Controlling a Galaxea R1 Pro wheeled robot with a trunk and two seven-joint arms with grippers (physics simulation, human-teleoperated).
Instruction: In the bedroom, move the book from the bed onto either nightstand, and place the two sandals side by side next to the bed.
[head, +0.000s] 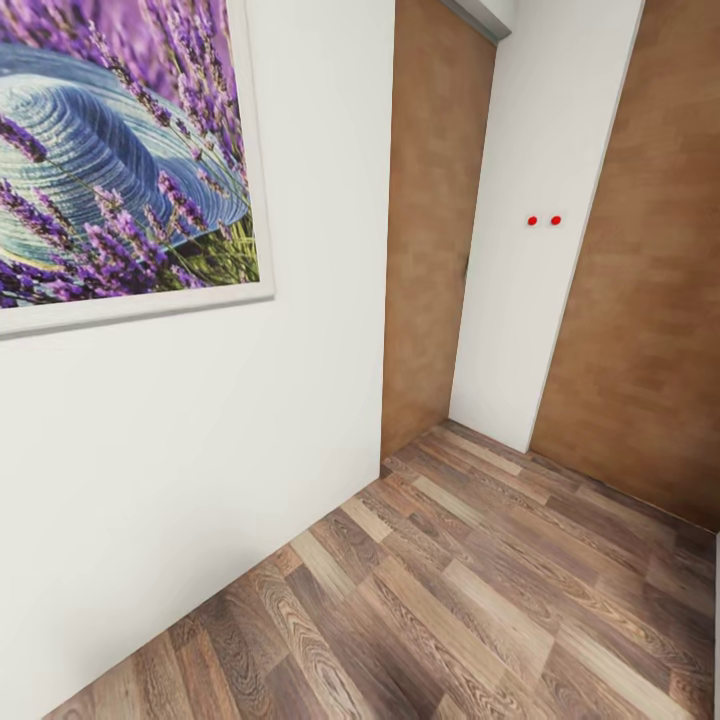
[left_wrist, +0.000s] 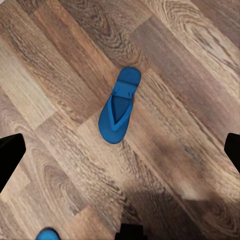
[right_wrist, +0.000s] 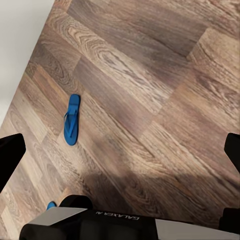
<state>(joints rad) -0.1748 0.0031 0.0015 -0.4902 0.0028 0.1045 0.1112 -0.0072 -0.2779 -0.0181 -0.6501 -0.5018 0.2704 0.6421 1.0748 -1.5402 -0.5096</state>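
The left wrist view looks straight down on the wood-plank floor (left_wrist: 60, 60), where one blue sandal (left_wrist: 119, 106) lies flat, strap side up. Its long axis runs across the planks, and its narrower heel end points away from the gripper's base. A scrap of the second sandal (left_wrist: 48, 234) peeks in at the frame edge, well apart from the first. The left gripper's dark fingertips (left_wrist: 10, 157) sit at opposite frame edges, spread wide with nothing between them. The right wrist view takes in the same sandal from farther off, near a white wall (right_wrist: 22, 45); the right gripper's fingertips (right_wrist: 9, 155) are likewise wide apart and empty. The head view shows farther things: a framed lavender picture (head: 120, 150) on the wall, brown doors (head: 435, 230), and two red dots (head: 543, 220).
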